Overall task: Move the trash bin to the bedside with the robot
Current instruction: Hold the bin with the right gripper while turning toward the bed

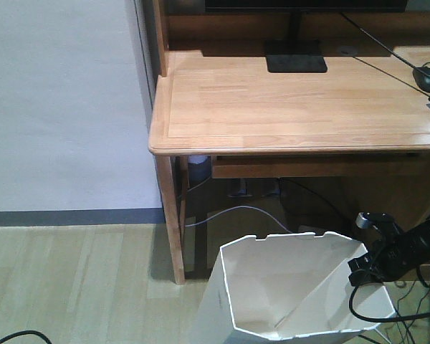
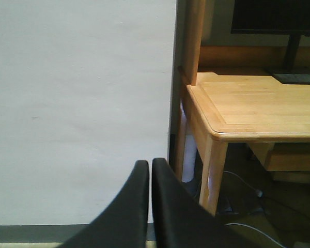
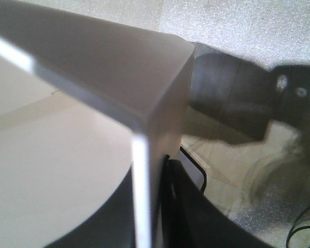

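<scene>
The white trash bin [image 1: 287, 287] is held up off the floor at the bottom of the front view, in front of the desk, with its notched rim facing up. My right gripper [image 1: 362, 276] is at the bin's right rim, black cables trailing from the arm. In the right wrist view the bin's thin wall [image 3: 93, 93] runs between the two fingers, and my right gripper [image 3: 147, 175] is shut on it. My left gripper [image 2: 150, 164] is shut with nothing in it, pointing at the white wall beside the desk. The bedside is out of view.
A wooden desk [image 1: 294, 100] fills the upper front view, with a monitor stand [image 1: 295, 63] and a mouse [image 1: 427, 77] on it. Its front left leg [image 1: 170, 215] stands just left of the bin. Cables [image 1: 229, 213] hang under the desk. A white wall [image 1: 57, 107] is to the left.
</scene>
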You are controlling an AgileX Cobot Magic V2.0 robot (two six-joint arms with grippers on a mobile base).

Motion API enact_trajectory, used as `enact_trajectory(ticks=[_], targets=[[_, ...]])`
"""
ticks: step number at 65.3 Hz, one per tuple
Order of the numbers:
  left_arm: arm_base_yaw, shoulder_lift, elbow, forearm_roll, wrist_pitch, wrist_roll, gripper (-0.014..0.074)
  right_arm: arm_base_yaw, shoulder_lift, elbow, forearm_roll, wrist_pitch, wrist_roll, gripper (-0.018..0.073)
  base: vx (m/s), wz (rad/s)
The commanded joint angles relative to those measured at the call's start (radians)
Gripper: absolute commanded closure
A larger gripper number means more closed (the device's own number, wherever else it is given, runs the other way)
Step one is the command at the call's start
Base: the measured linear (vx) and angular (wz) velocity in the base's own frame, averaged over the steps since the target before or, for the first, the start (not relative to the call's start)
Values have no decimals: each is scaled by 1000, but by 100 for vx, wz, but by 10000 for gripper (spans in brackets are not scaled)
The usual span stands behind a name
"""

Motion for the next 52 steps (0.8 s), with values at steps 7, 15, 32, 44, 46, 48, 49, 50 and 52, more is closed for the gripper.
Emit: enact_trajectory(ticks=[7,15,32,44,46,48,49,50,52], targets=[[0,-13,26,0,-81,-2,602,1,-75,-7,56,211,5,565,-3,12],[0,-13,26,0,-81,-2,602,1,-75,-7,56,211,5,565,-5,19],[0,-13,26,0,-81,-2,602,1,-75,-7,56,211,5,565,-7,30],[0,-13,26,0,-81,-2,602,1,-75,-7,56,211,5,565,-7,48],[0,-13,26,0,-81,-2,602,1,-75,-7,56,211,5,565,-7,56],[0,-13,26,0,-81,-2,602,1,-75,-7,56,211,5,565,-7,59],[0,-13,26,0,-81,-2,602,1,-75,-7,56,211,5,565,-8,62],[0,-13,26,0,-81,-2,602,1,-75,-7,56,211,5,565,-8,63],[0,-13,26,0,-81,-2,602,1,-75,-7,56,211,5,565,-8,65]])
